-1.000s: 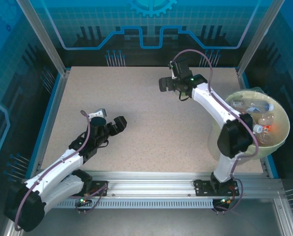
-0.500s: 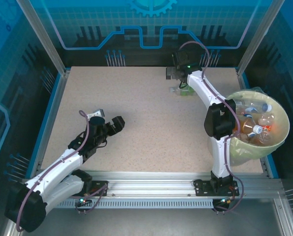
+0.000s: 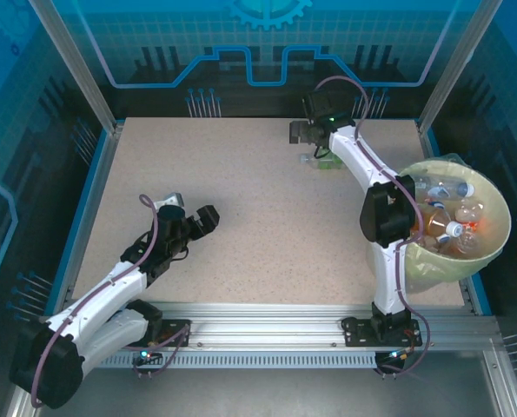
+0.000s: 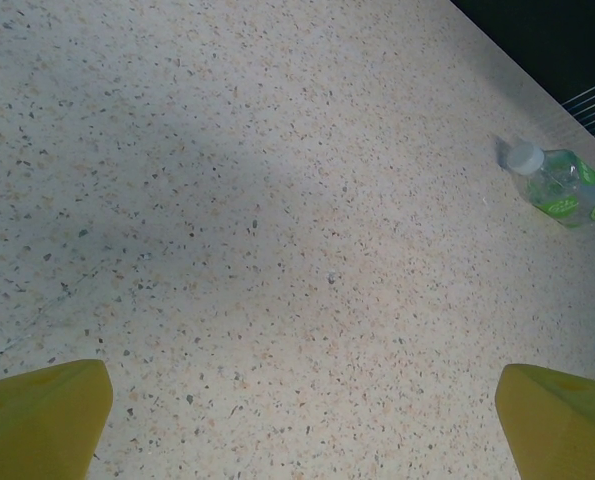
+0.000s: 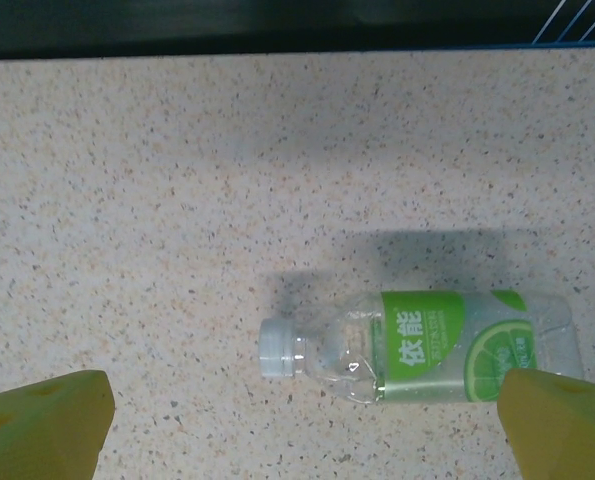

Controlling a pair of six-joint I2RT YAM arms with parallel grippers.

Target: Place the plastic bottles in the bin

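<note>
The right arm has shifted a little within the last second: it was already stretched out to the far edge of the table, with its elbow over the bin's edge, and is still moving there. The right gripper [image 5: 302,425] now hangs above the one bottle not yet binned, the green-labelled bottle [image 5: 427,345]. Its jaws are spread wide and hold nothing; both yellow fingertips sit at the lower corners of the right wrist view, well apart. The bottle lies on its side on the bare tabletop, white cap pointing to the left of that view, label uppermost, close to the far rim. It lies off to the right side of the gap between the jaws, nearer the right fingertip than the left, and is not touched. The left gripper [image 4: 302,415] has not moved; it is likewise wide open and empty, low over the near-left part of the table, with the same bottle far off in its wrist view. The bin [image 3: 507,217] stands at the right edge and already holds several plastic bottles [image 3: 454,221]. Judgement: the task is nearly complete, and this reach is the approach for the final pick. The gripper needs to centre on the bottle's body before descending.
</note>
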